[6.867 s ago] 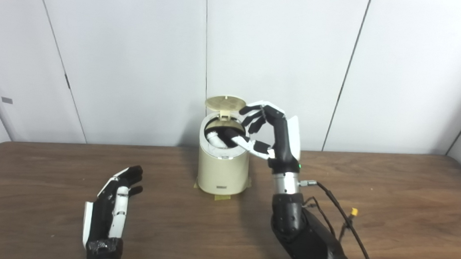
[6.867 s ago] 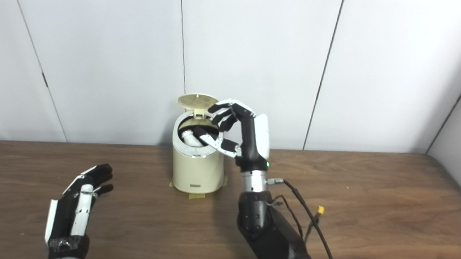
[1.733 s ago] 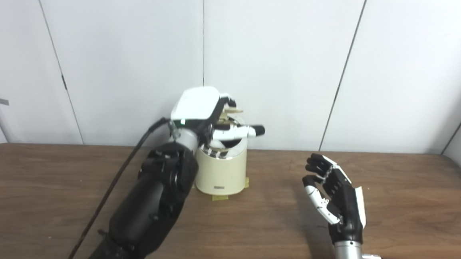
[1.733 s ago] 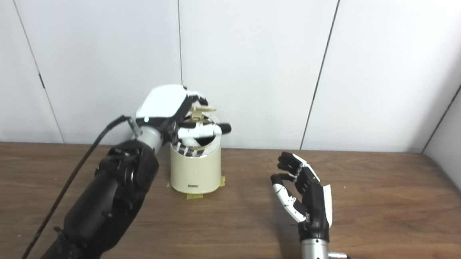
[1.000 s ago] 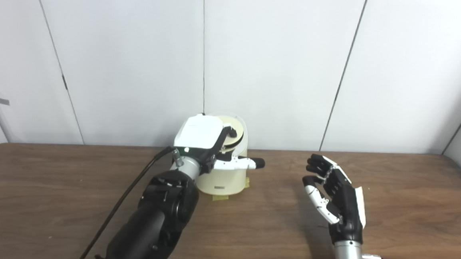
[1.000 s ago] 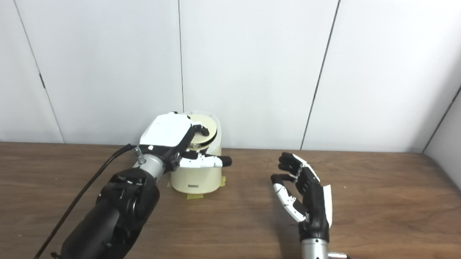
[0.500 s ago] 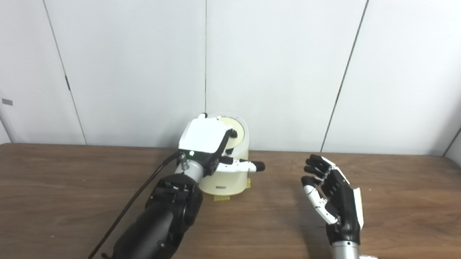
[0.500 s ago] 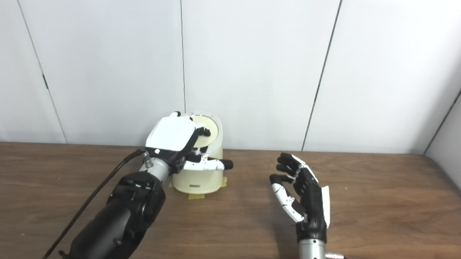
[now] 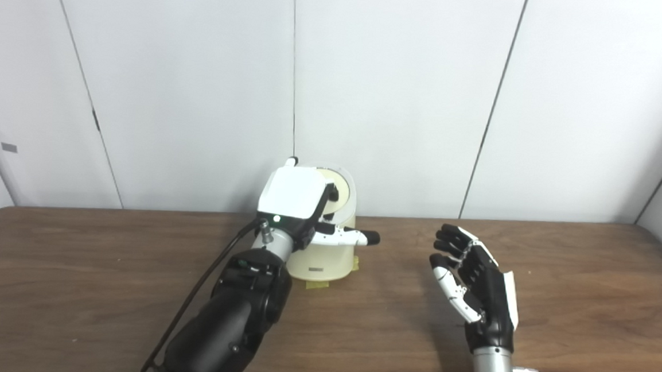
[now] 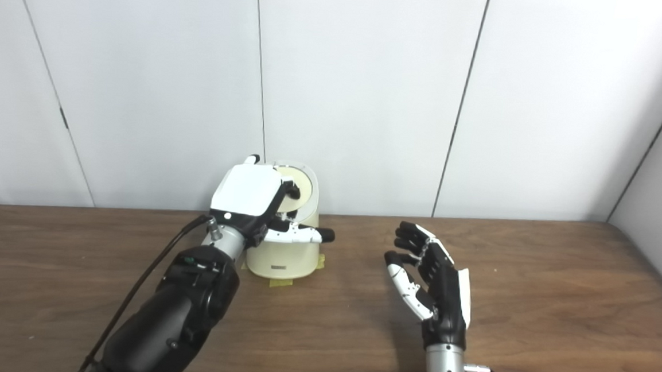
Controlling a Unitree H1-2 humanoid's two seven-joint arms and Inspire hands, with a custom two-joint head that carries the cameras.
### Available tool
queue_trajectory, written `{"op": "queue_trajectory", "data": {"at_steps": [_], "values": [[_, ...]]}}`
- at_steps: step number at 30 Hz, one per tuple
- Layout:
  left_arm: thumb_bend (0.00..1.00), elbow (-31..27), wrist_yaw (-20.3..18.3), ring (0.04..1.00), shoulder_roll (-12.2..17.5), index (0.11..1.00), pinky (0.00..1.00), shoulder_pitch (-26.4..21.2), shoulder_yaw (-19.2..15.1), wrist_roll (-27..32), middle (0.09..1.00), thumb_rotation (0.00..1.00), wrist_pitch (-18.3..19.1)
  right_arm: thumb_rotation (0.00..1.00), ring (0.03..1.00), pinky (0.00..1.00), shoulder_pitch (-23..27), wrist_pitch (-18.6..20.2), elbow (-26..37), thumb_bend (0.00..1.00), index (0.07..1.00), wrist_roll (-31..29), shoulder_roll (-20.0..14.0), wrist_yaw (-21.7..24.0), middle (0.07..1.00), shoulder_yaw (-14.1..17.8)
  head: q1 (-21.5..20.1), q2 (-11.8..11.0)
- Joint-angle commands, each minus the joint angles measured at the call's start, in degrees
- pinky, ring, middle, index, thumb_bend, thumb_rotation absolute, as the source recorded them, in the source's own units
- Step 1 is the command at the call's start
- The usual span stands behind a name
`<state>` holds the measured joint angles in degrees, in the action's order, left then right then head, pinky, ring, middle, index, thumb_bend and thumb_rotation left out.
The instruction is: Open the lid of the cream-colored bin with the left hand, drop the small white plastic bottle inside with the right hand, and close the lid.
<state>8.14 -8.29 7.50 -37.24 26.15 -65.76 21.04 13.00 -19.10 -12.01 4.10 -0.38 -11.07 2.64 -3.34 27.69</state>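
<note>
The cream-colored bin (image 9: 326,257) stands at the far side of the wooden table (image 9: 588,305), close to the white wall panels (image 9: 406,87), with strips of yellowish tape (image 9: 317,284) under its base. Its lid (image 9: 339,192) is down on the top, the round face tilted toward the camera. The left hand (image 9: 298,204) lies over the left part of the lid, white back upward, fingers bent down onto it and the thumb (image 9: 351,237) stretched to the right across the bin's front rim; it presses on the lid rather than gripping anything. Its dark forearm (image 9: 231,312) runs from the near left edge up to the bin, a black cable (image 9: 198,293) trailing beside it.

The right hand (image 10: 431,284) is upright over the table, well to the right of the bin and nearer, palm facing left, fingers spread and slightly curled, holding nothing.

The small white plastic bottle is out of sight; with the lid down, I cannot tell where it lies
</note>
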Motion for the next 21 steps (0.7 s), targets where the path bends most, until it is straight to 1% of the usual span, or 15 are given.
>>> {"op": "queue_trajectory", "data": {"at_steps": [1,2,4,6,12,15,17,19,20,21], "values": [[0.88,1.54,2.13,0.799,0.45,0.729,1.00,0.10,-1.84,1.61,0.711,1.00,0.13,0.33,0.716,0.62,0.09,-1.70,0.30,0.21,0.711,-0.12,0.95,0.38,0.726,-0.28,-0.07,0.04],[0.85,0.98,2.33,0.804,0.35,0.746,1.00,0.18,-2.12,2.44,0.727,1.00,-0.23,0.33,0.718,0.63,0.10,-1.85,0.19,0.20,0.712,0.08,0.94,0.29,0.727,-0.30,-0.07,0.04],[0.81,-0.75,1.65,0.847,0.35,0.799,1.00,0.41,-2.14,3.30,0.786,0.99,-0.55,0.33,0.714,0.62,0.08,-1.60,0.28,0.21,0.708,0.66,1.11,-0.25,0.725,-0.21,-0.07,0.04],[0.80,-1.94,1.11,0.866,0.36,0.818,1.00,0.56,-2.01,3.60,0.811,0.99,-0.64,0.33,0.710,0.62,0.11,-1.47,0.26,0.21,0.706,0.78,1.19,-0.41,0.722,-0.16,-0.03,0.03],[0.75,-3.97,0.38,0.899,-0.11,0.848,1.00,0.53,-2.45,3.86,0.862,0.94,-0.34,0.29,0.720,0.63,0.13,-1.24,0.21,0.19,0.713,0.26,1.26,-0.12,0.730,-0.20,-0.04,-0.27],[0.75,-4.35,0.63,0.949,-0.01,0.893,1.00,0.29,-3.11,4.42,0.914,0.94,-0.34,0.29,0.716,0.62,0.18,-1.62,-0.03,0.19,0.711,0.32,1.21,-0.18,0.728,-0.19,-0.04,-0.27],[0.76,-4.58,1.08,0.988,-0.12,0.939,1.00,0.04,-3.67,4.41,0.959,0.95,-0.02,0.31,0.715,0.62,0.27,-1.73,-0.28,0.20,0.710,0.35,1.23,-0.28,0.726,-0.14,-0.01,-0.41],[0.75,-5.10,2.27,0.997,-0.28,0.968,1.00,-0.07,-4.42,4.60,0.986,0.97,0.04,0.30,0.712,0.62,0.29,-1.71,-0.34,0.20,0.709,0.53,1.22,-0.36,0.724,-0.14,0.01,-0.42],[0.74,-5.41,3.35,0.999,-0.61,0.979,1.00,0.04,-5.26,5.54,0.995,0.99,-0.29,0.30,0.711,0.62,0.27,-1.62,-0.28,0.20,0.707,0.47,1.26,-0.35,0.723,-0.12,0.01,-0.44],[0.73,-5.75,5.53,1.000,-1.08,0.975,1.00,0.33,-6.39,6.64,0.991,0.99,-1.02,0.29,0.712,0.62,0.21,-1.53,-0.22,0.20,0.707,0.22,1.29,-0.20,0.723,-0.12,0.00,-0.45]]}}
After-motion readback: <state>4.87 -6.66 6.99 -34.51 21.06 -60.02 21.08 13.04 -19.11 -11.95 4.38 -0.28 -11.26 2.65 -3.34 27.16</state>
